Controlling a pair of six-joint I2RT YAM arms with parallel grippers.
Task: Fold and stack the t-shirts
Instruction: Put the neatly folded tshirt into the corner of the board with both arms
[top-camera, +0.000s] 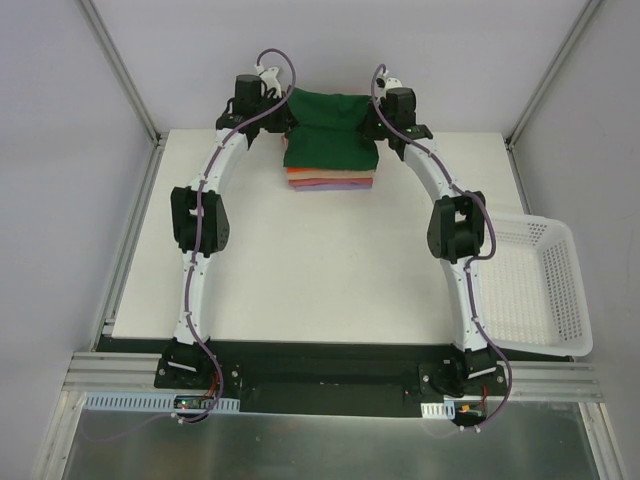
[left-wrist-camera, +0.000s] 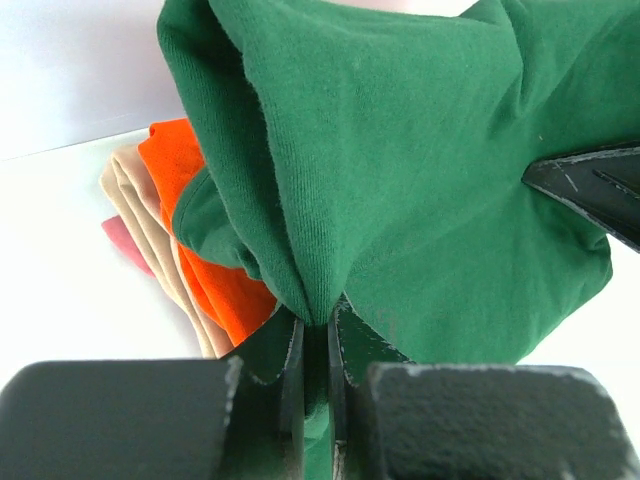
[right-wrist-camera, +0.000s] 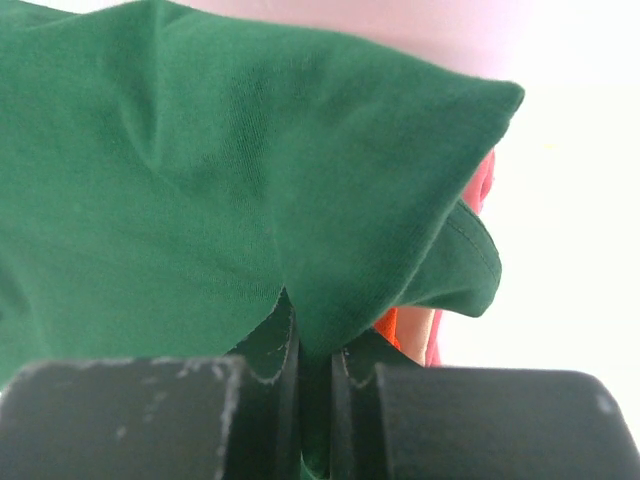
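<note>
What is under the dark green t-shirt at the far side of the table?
Only the near edges of four folded ones show: an orange tee, a tan tee, a pink tee and a lilac tee. The green t-shirt covers their tops, so any others are hidden.

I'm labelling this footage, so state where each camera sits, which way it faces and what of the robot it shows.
Top external: above and behind the robot, looking down at the table; shows left arm, right arm, basket, green t-shirt over the folded stack.
Left wrist: on the left wrist, looking along the left fingers, shut on the green t-shirt.
Right wrist: likewise, right fingers shut on it.
Shared: both wrist views show the green t-shirt and orange shirt beneath.
</note>
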